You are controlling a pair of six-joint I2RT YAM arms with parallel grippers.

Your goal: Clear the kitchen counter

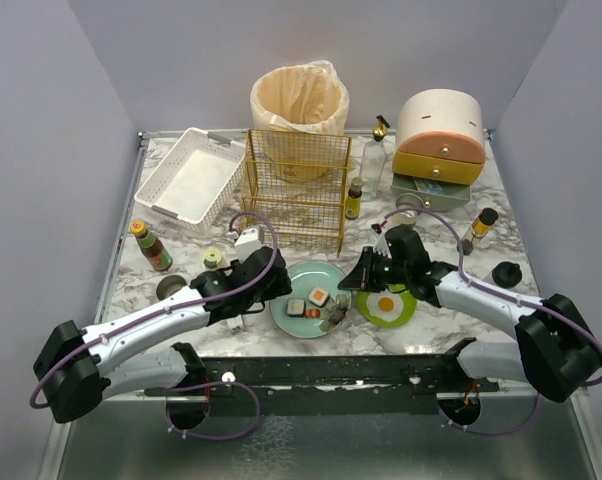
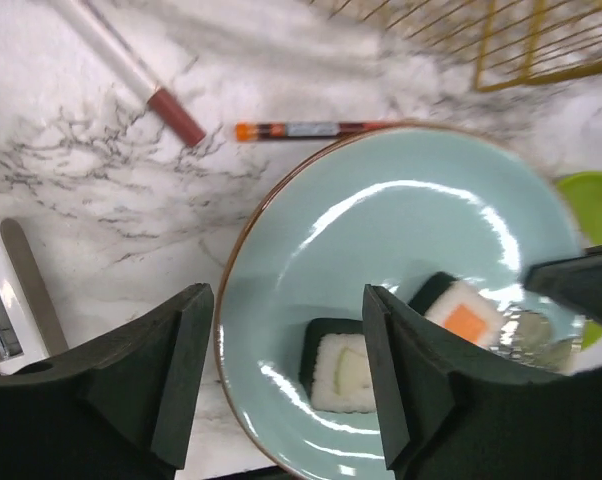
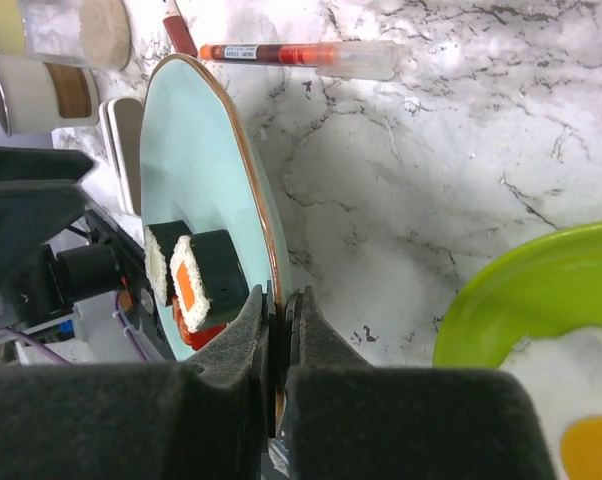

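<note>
**Kitchen counter** (image 1: pixel 186 245) — marbled top filling the middle of the top view; its near edge is covered by the arm mounts.
**Pale blue plate** (image 1: pixel 314 297) — low centre of the counter. It carries sushi pieces (image 2: pixel 341 372) and a foil scrap (image 2: pixel 536 335), which is partly covered.
**Right gripper** (image 3: pixel 279 335) — jaws pinched on the plate's rim, at the bottom of its wrist view.
**Left gripper** (image 2: pixel 286 385) — jaws apart, one either side of the plate's left rim, gripping nothing; whether they touch it cannot be told.
**Green plate** (image 3: pixel 541 300) with fried egg — cut off at lower right.
</note>
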